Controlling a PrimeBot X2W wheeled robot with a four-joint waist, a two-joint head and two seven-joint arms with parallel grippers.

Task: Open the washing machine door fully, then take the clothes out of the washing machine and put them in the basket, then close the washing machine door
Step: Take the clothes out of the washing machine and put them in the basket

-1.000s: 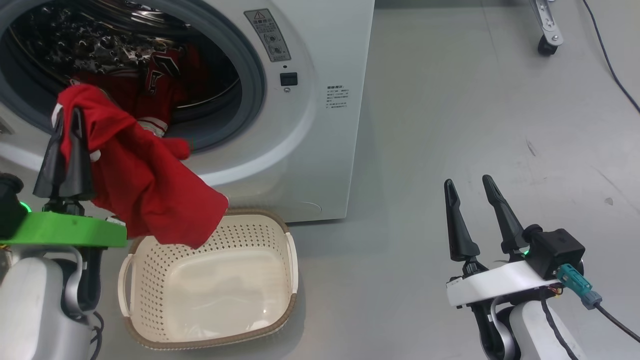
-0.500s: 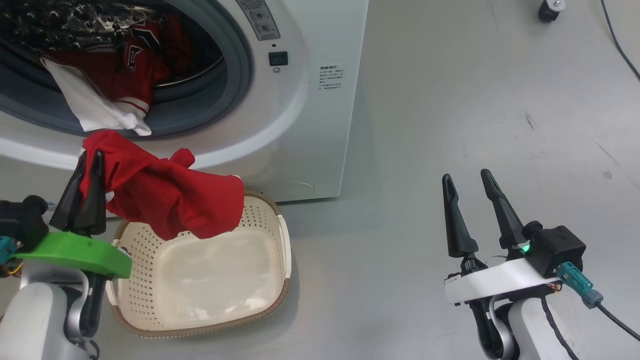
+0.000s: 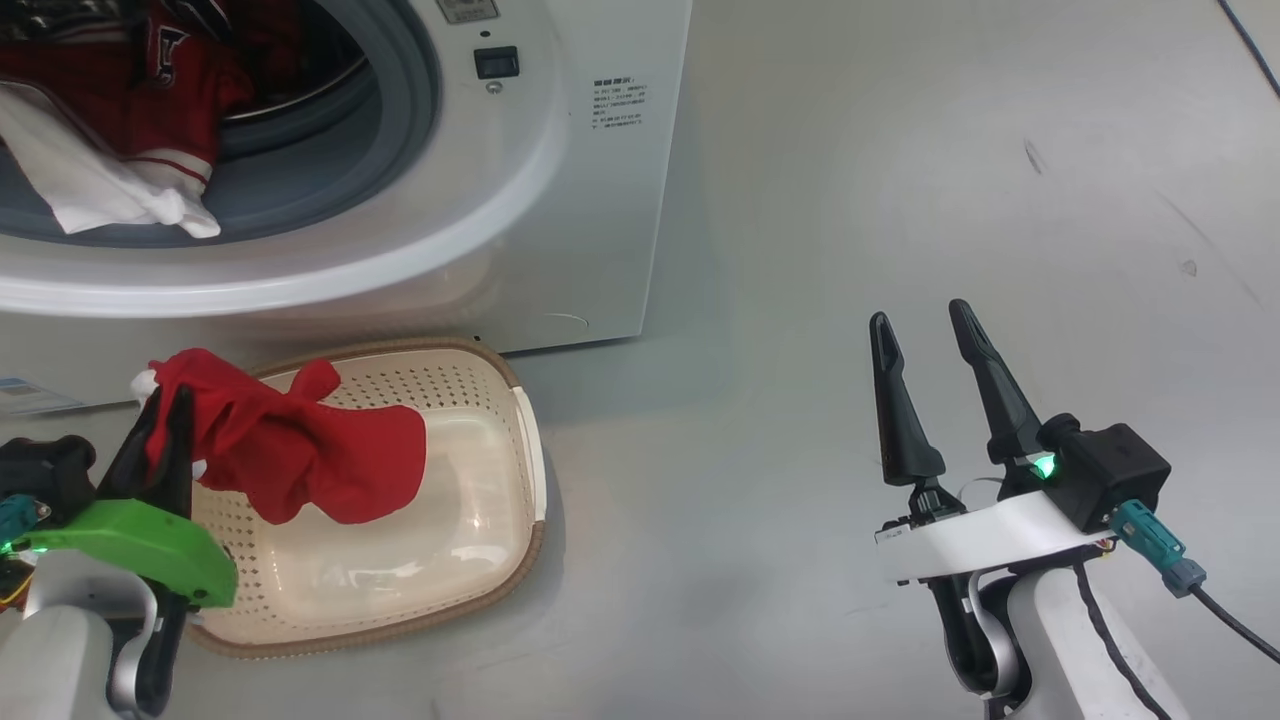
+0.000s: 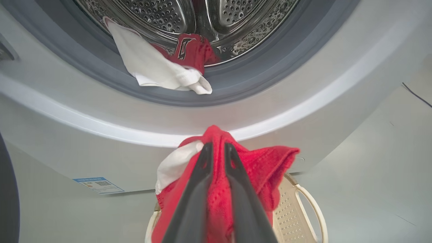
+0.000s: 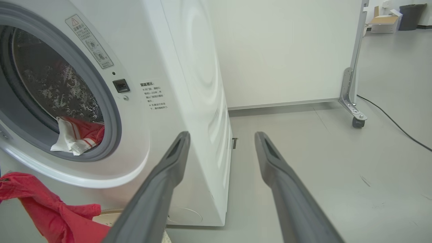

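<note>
A robot's left claw (image 3: 168, 420) pinches a plain red piece (image 3: 320, 465) of clothing, its two dark fingers nearly closed with red cloth bunched between them and a scrap of white showing at the tips. The garment's long axis runs sideways across the head view, from the claw at the basket's left edge towards its right edge, sagging at the free end. It hangs over the inside of the cream perforated basket (image 3: 440, 380); whether it touches the bottom cannot be told. The basket stands on the grey floor (image 3: 850, 180) just in front of the white washing machine (image 3: 560, 200). A white cloth (image 3: 90, 190) droops out over the grey gasket, pointing down and outward, with a red jersey (image 3: 160, 90) behind it in the drum.

The right claw (image 3: 919, 313) is spread wide and empty, fingers pointing up the head view, above bare floor well to the right of the basket.

One second ago the red piece was held high before the drum opening, hanging lengthwise down to the basket's far rim; now it is lower and lies across the basket. The camera has tilted down as well
</note>
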